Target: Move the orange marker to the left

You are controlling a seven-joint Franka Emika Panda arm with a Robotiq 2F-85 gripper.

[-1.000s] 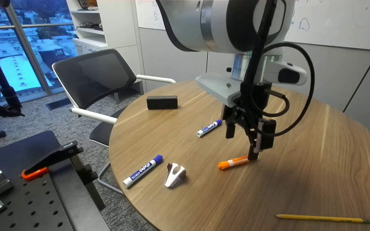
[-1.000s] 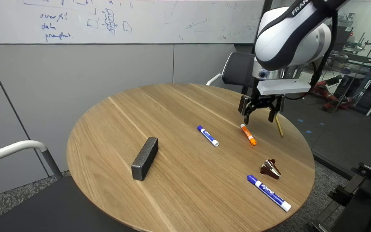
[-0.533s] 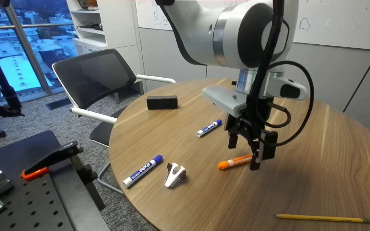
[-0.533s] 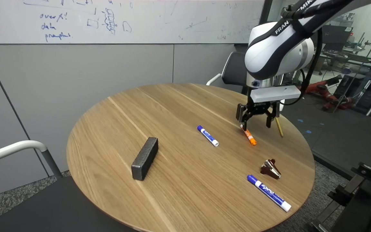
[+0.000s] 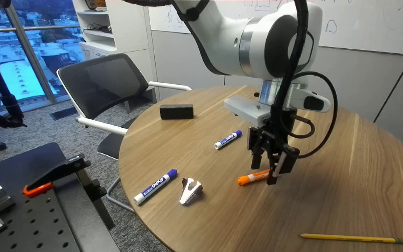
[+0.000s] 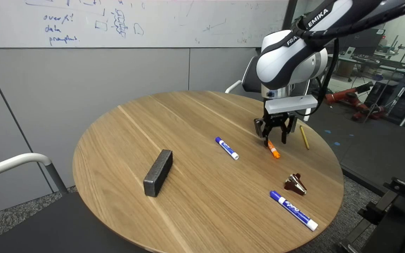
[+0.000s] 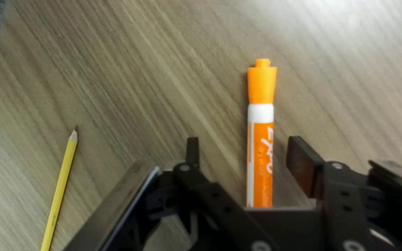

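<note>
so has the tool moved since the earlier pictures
Yes. In an exterior view, the tool has shifted left and down in the picture, drawing farther from the yellow pencil, which lies where it did.

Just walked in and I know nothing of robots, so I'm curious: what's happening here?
A robot arm hangs over a round wooden table, its open gripper at an orange marker. In the wrist view its fingers appear on either side of the marker, with visible gaps, so it isn't held yet. The task is moving that marker left. A yellow pencil and a staple remover lie elsewhere on the table.
</note>
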